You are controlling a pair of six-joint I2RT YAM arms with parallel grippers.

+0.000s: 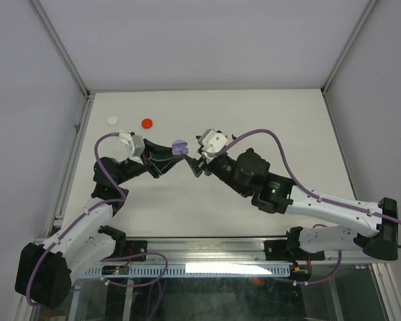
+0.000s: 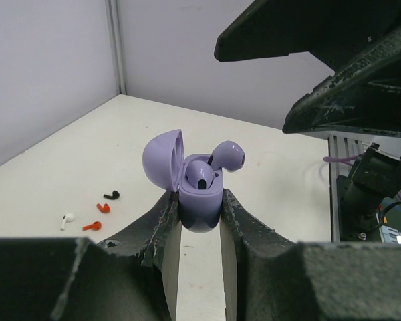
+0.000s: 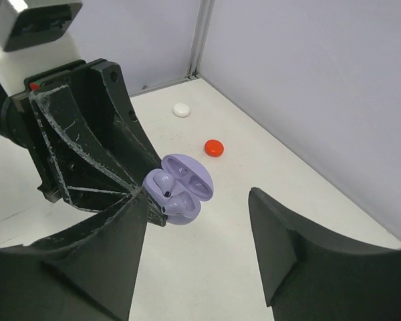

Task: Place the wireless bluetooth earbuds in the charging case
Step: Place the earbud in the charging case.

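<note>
Left hand [image 2: 198, 198] is clamped tight on the base of the lavender case [image 2: 187, 175], lid flipped open and mouth facing the right arm. Looks lifted off the desk [image 2: 274, 180]. It's basically a fixture so the other arm can load it. Two lavender buds are in the case. The near bud [image 2: 200, 175] looks seated. The far bud [image 2: 227, 155] sits high, head proud of its well; my read is it's not home yet. Right hand [image 3: 199, 217] is just beside the case, jaws well apart, nothing in them. That's enough gap to come down over the far bud or press it in. Risk: pushing off-axis tips the bud out or twists the case in the clamp. Other loose buds lie on the desk to the right, well apart from the case: black bud [image 2: 111, 195], two red buds [image 2: 103, 207], white bud [image 2: 67, 219]. Red case [image 3: 214, 147] and white case [image 3: 181, 110] sit shut near the back wall.
</note>
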